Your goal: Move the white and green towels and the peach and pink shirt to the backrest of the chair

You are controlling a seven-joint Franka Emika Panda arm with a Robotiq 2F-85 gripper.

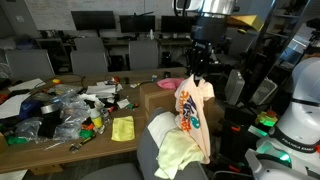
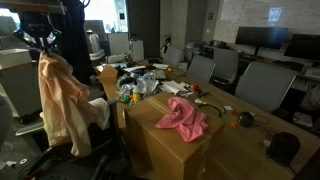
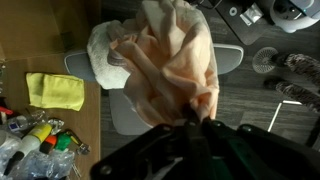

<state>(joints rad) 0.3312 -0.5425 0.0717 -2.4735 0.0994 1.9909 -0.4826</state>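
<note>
midway through, by the look of it. holding a peach fabric shirt (image 1: 196, 105) by its top in the black robotiq gripper (image 1: 199, 72), fingers pinched narrow on the bunched cloth. hanging it full length, above and just beside the grey padded office chair (image 1: 155, 140).

already draped over that chair's backrest: a crumpled white towel (image 3: 105, 48), touching the shirt's folds in the wrist view, and a pale yellow cloth next to it. counted as done, then, both.

left for the item in hand: lowering the peach shirt onto the backrest and letting go, without dragging the white towel off.

not yet touched, on the wooden table (image 1: 105, 142): a flat yellow-green towel (image 3: 55, 90), lying near the edge and just beside a clutter of bottles and plastic wrap (image 1: 60, 110).

right next to the chair, on top of a brown cardboard box (image 2: 160, 145): a crumpled pink cloth (image 2: 183, 118). possibly the pink part of the task, though impossible to tell whether shirt or rag.

by rough tally: two pieces placed, one in the grip, one or two more to fetch.
</note>
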